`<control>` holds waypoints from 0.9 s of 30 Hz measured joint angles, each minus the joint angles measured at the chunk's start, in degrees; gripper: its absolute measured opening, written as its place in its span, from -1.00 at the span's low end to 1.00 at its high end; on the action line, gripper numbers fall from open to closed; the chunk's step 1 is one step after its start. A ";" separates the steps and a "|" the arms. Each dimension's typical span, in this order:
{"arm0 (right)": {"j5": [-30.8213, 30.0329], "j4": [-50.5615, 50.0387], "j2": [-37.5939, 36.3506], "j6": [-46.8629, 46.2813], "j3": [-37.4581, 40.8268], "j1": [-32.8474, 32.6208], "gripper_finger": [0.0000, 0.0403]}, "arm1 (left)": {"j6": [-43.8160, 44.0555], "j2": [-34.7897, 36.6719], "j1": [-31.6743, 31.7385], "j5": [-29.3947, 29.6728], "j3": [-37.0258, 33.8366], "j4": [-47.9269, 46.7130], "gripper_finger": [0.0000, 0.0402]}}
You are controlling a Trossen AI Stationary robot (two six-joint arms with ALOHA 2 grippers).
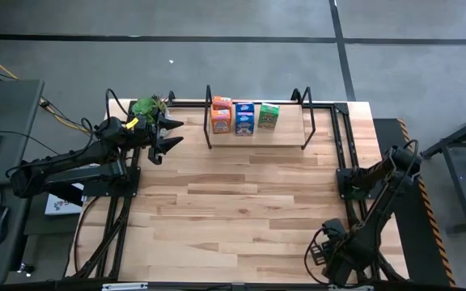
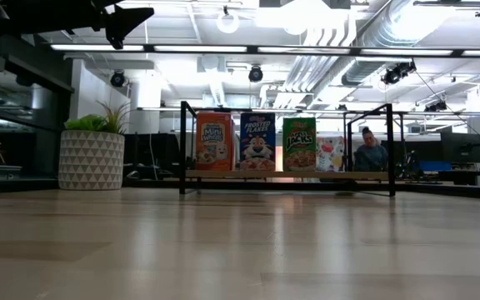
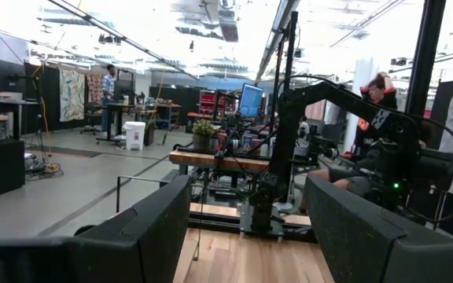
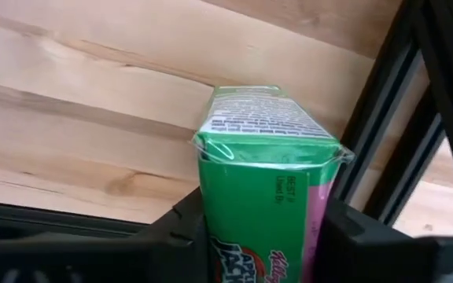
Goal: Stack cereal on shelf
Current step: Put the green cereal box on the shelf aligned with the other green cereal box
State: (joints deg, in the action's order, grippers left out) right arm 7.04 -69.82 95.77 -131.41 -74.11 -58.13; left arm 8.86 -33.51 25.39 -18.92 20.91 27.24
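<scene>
The shelf point(image 1: 257, 137) of black rods with a pale board stands at the table's far edge. On its board two orange boxes point(image 2: 214, 142), two blue boxes point(image 2: 257, 142) and a green box point(image 2: 299, 143) stand upright. My left gripper point(image 1: 171, 134) is open and empty, raised left of the shelf, beside the potted plant point(image 1: 148, 105). My right gripper point(image 1: 330, 250) is at the table's near right corner, shut on another green cereal box point(image 4: 262, 196). My right gripper pinches the green box between its two fingers point(image 4: 181, 224), on two opposite sides point(image 4: 211, 212) toward the box's near end. The box's far end point(image 4: 262, 118) sticks out past the fingers over the wooden tabletop. I cannot tell whether the box rests on the table.
The black frame rails point(image 1: 342, 162) run along the table's right side, close to my right arm. The wooden tabletop point(image 1: 241, 202) stretches between the arms and the shelf. People sit at desks in the room beyond point(image 2: 372, 154).
</scene>
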 joint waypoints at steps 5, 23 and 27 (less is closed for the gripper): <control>-7.26 2.52 -1.92 4.06 -0.03 0.98 -0.41 | 0.00 -0.01 0.02 0.00 0.00 0.02 0.20; -12.64 12.39 -11.06 85.75 -8.84 45.97 -0.39 | 0.04 -0.01 0.00 0.02 0.00 0.80 0.20; -18.00 -2.07 -8.16 97.57 -17.87 54.85 -0.39 | 0.00 -0.01 0.00 0.02 0.00 -0.09 0.20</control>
State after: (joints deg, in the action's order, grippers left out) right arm -10.96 -71.89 87.60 -33.84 -91.97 -3.28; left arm 8.86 -33.52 25.39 -18.90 20.91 27.16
